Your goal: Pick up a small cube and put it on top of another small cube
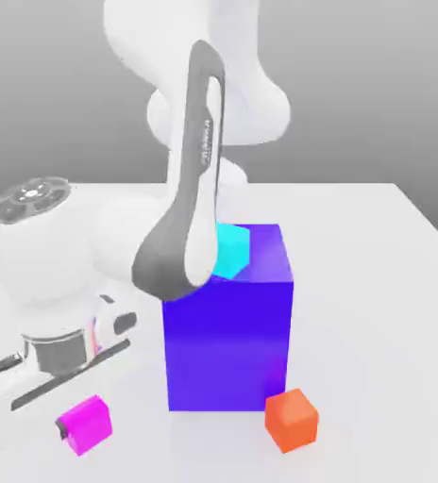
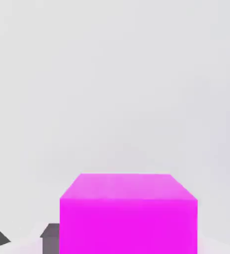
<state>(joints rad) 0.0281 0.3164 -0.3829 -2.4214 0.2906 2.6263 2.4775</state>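
The small cube (image 1: pixel 91 420), plain magenta, rests on the white table near the front at the exterior view's left. My gripper (image 1: pixel 83 429) has come down over it and is shut on it, with a dark fingertip (image 1: pixel 64 430) pressed against its side. In the hand view the magenta cube (image 2: pixel 128 213) sits close up between the jaws, and a dark finger (image 2: pixel 50 240) touches its edge. The other small cube is hidden or out of view.
A big blue-purple block (image 1: pixel 227 325) stands mid-table, just to the right of my hand in the exterior view. A cyan cube (image 1: pixel 232 250) sits on top of it. An orange cube (image 1: pixel 291 420) lies at the block's front right corner. The white table (image 1: pixel 383 283) stretches to the right.
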